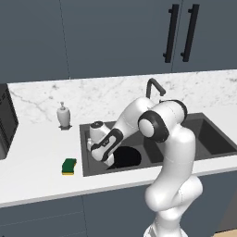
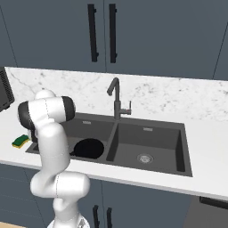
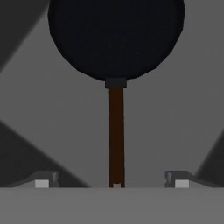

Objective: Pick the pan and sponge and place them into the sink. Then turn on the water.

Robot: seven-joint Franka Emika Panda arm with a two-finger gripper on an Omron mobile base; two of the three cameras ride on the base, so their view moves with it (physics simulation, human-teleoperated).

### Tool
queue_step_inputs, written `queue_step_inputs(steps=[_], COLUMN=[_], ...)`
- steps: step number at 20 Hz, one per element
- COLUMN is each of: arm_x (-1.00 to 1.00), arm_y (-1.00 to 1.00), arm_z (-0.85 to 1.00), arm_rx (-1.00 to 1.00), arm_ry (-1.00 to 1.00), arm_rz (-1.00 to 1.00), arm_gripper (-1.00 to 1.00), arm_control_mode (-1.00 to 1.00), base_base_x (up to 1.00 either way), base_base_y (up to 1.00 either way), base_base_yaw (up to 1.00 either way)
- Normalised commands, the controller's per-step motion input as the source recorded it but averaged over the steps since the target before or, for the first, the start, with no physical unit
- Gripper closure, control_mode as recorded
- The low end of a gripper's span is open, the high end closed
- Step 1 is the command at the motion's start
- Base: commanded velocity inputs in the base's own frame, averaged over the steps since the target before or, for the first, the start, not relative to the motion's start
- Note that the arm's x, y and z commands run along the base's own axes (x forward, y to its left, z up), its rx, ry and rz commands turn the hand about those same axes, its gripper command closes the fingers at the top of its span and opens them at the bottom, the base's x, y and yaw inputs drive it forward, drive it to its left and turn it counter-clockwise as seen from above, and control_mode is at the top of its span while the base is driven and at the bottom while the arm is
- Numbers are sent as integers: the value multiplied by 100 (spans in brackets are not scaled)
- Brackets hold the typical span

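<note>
Pan: round flat black frying pan [image 3: 116,39] with a long thin reddish-brown handle lies on the floor of the left basin of the sink; from the base views its dark disc [image 1: 126,157] shows beside the arm.
End effector: two-finger end effector [image 3: 112,181] hangs over the handle with its dark fingertips [image 3: 43,180] spread wide, one on each side of the handle and apart from it, gripping nothing.
Sink: dark grey double-basin sink [image 2: 151,147] is set into the white desk [image 1: 37,180], with a tall dark gooseneck tap [image 2: 116,99] behind the divider.
Sponge: small rectangular sponge [image 1: 69,166], green over yellow, lies on the desk just left of the sink.
Soap dispenser: white soap bottle [image 1: 64,115] stands near the marble wall, behind the sponge.
</note>
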Motion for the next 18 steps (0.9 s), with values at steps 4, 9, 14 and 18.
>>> queue_step_inputs(steps=[4, 9, 14, 18], arm_x=[19, -7, -43, -59], arm_y=[-12, -40, -16, 24], arm_z=[21, 58, 47, 26], arm_rx=[4, 9, 3, 0], arm_ry=[7, 2, 0, 0], arm_rz=[0, 5, 9, 18], arm_gripper=[-100, -100, -100, -100], arm_control_mode=[-100, -100, -100, -100], base_base_x=[0, 0, 0, 0], base_base_y=[0, 0, 0, 0], base_base_yaw=[0, 0, 0, 0])
